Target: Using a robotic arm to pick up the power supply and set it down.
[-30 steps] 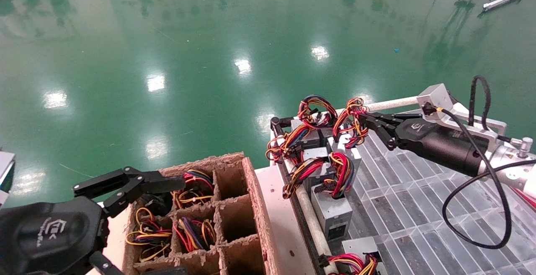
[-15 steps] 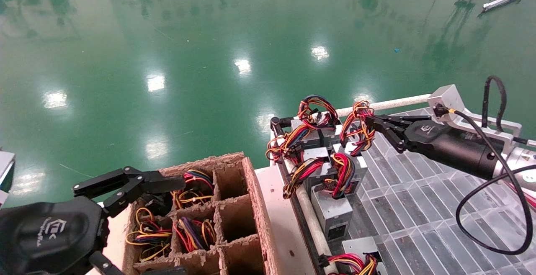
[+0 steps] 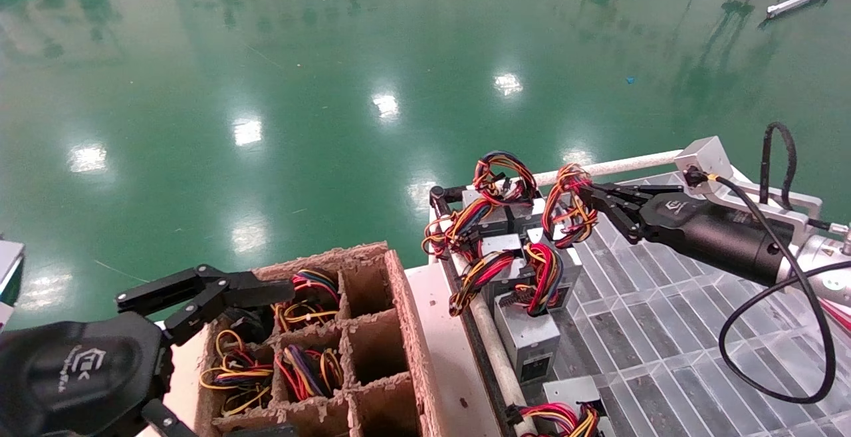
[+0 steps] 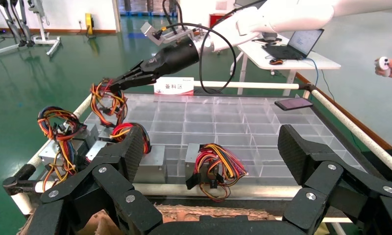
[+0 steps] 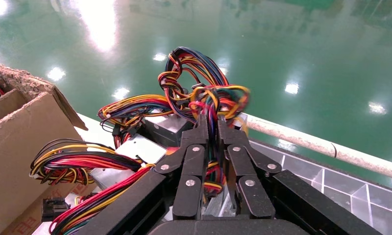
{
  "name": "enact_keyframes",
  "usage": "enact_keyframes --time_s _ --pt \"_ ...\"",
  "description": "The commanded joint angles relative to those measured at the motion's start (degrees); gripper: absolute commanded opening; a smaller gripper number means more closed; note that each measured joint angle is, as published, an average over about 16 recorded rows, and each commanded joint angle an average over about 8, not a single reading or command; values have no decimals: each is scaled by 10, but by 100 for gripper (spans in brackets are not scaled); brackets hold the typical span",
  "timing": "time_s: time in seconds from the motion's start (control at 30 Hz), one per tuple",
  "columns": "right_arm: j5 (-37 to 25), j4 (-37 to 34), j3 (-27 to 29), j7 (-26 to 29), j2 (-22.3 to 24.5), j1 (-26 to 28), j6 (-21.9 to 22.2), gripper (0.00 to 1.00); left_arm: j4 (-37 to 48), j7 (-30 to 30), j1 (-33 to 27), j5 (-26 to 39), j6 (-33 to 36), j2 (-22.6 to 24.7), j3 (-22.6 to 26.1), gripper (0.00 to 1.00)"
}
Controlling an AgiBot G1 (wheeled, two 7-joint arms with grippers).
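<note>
the left gripper [image 3: 219,294] hangs over a divided carton [image 3: 372,337] with its jaws spread, nothing in them; wire bundles fill some cells. beside the carton, at the far-left corner of a clear compartment tray [image 3: 665,330], silver boxes [image 3: 528,337] crowd together, their red-and-black looms tangled against each other. the power supply [image 3: 555,227] sits among them, touching its neighbours. the right gripper [image 3: 585,194] reaches in from the right, jaws clenched on the supply's orange-yellow wire loop [image 5: 218,100].
</note>
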Motion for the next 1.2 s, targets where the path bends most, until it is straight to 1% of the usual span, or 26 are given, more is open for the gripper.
enact_keyframes --time_s 0.03,0.17,0.37,0.6,0.73,1.2 --pt "0 0 0 -1 -1 -1 2 100 0 0 0 0 0 0 0 100" --pt "1 2 1 7 5 5 -13 100 0 0 0 0 0 0 0 100" --pt "4 10 3 30 20 22 -50 100 0 0 0 0 0 0 0 100" --pt "8 27 7 49 29 24 -69 100 0 0 0 0 0 0 0 100" --pt "14 63 17 63 38 7 -74 100 0 0 0 0 0 0 0 100" --pt "38 232 59 124 74 -77 -93 100 0 0 0 0 0 0 0 100"
